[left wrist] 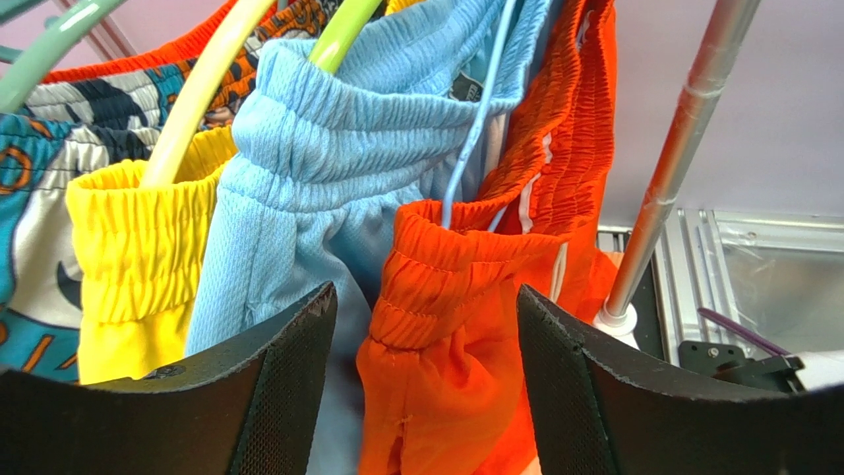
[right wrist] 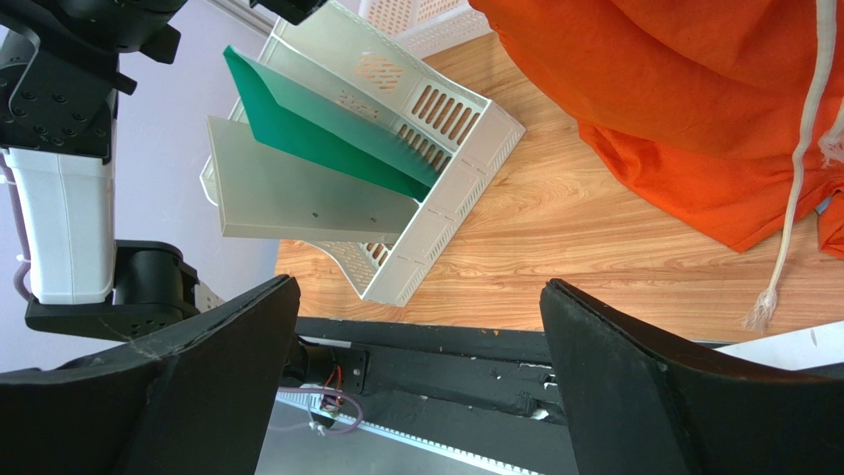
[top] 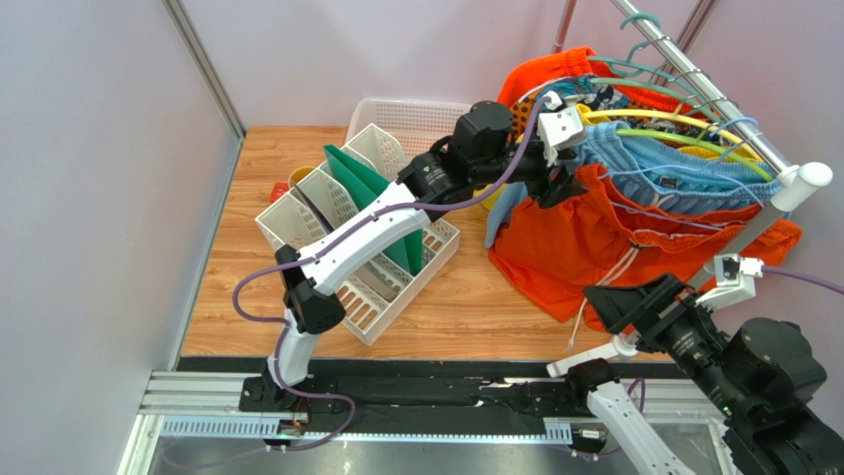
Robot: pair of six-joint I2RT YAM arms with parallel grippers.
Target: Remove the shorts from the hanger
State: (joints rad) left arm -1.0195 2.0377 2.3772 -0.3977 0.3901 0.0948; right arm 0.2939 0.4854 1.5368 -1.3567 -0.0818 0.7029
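Observation:
The bright orange shorts hang at the front of the rack on a thin light-blue hanger, their white drawstring dangling. The light blue shorts hang just behind on a green hanger. My left gripper is open at the left end of the orange waistband. In the left wrist view the orange waistband lies between the open jaws of the left gripper, with the light blue shorts at its left. My right gripper is open and empty, beside the orange shorts.
Yellow shorts and orange-and-teal patterned shorts hang further back. The metal rack rail and its upright pole stand at the right. A white desk organizer with a green folder and a white basket sit left of the rack.

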